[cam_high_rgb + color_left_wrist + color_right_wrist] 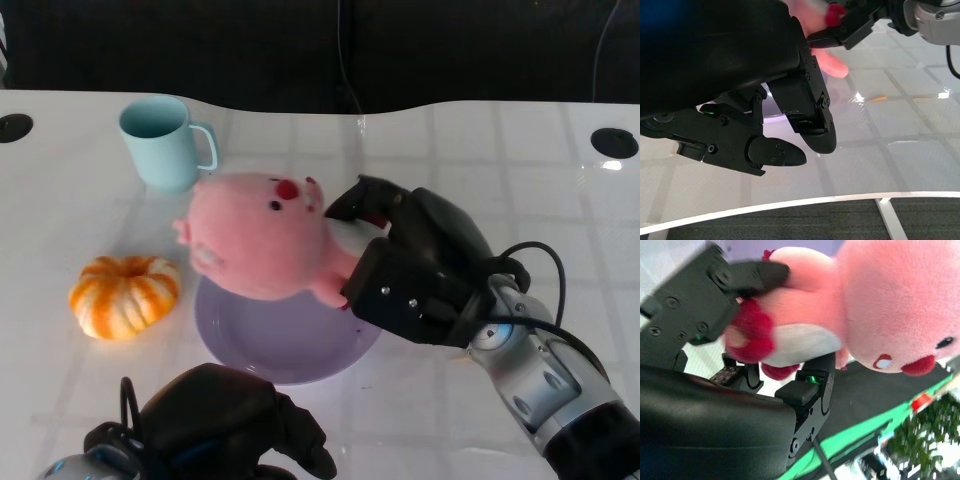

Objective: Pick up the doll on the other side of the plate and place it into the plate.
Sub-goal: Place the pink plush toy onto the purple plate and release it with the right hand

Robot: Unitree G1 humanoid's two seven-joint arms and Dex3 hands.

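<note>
While the right hand [400, 265] clamps its black fingers [747, 277] around the lower body of the pink doll [265, 245], the toy hangs tilted above the far part of the lilac plate [285, 345], its head toward the mug and its face turned up. From the right wrist view the doll [860, 305] shows a white belly, red feet and a red nose, with one finger across its back and another pressed under the belly. Whether the doll touches the plate cannot be told from the head view; its underside overlaps the plate's far rim. A light blue mug [165, 140] stands upright on the white worktop [500, 150] just beyond the doll's head, and an orange-and-white striped pumpkin [125, 295] sits beside the plate, apart from it. The left hand [235, 425] rests low near the worktop's near edge, its fingers [812, 120] curled inward with nothing between them.
</note>
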